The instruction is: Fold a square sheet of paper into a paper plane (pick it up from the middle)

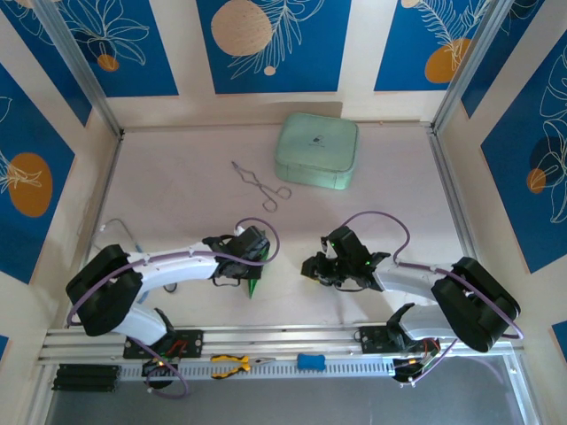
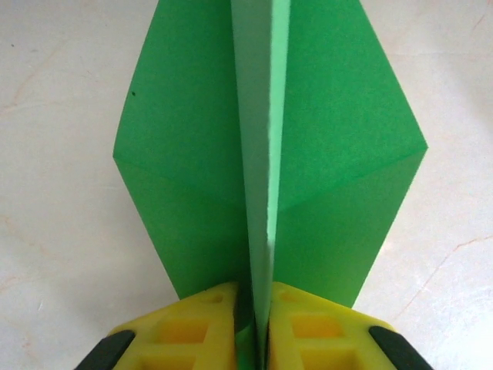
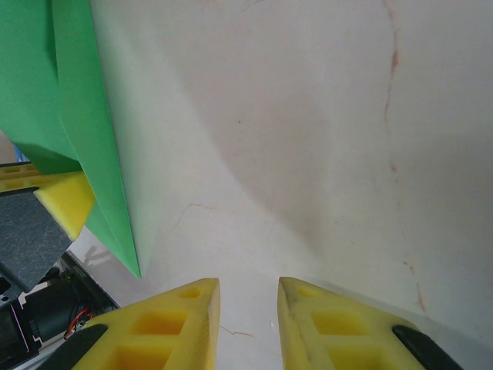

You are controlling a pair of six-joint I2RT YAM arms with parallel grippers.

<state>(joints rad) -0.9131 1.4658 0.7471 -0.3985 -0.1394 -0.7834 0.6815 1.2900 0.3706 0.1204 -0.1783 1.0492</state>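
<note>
1. At the near side of the bench [image 1: 177, 177], between the two arms, the paper plane [image 2: 339, 154] sits right under the left hand [image 2: 254, 327].
2. Seen from the left wrist, the plane is bright green. Its two wings spread out to either side over the pale surface, and its centre fold stands upright between them.
3. The left hand's yellow fingers [image 2: 200, 327] stand almost together with the centre fold between them. They seem to pinch it, though a thin dark slit beside the fold makes the contact hard to judge.
4. The right hand [image 3: 248, 293] hangs over bare bench just to the right of the plane. Its fingers are parted and nothing is between them.
5. From the right wrist, a green edge of the plane shows at the upper left, next to one yellow finger of the left hand.
6. A pale mint case [image 1: 317, 150] rests near the back wall. A pair of thin metal tongs [image 1: 257, 184] lies to its front left, apart from it.
7. On the rail in front of the arm bases lie yellow-handled pliers [image 1: 235, 363] and a small blue item [image 1: 310, 361].
</note>
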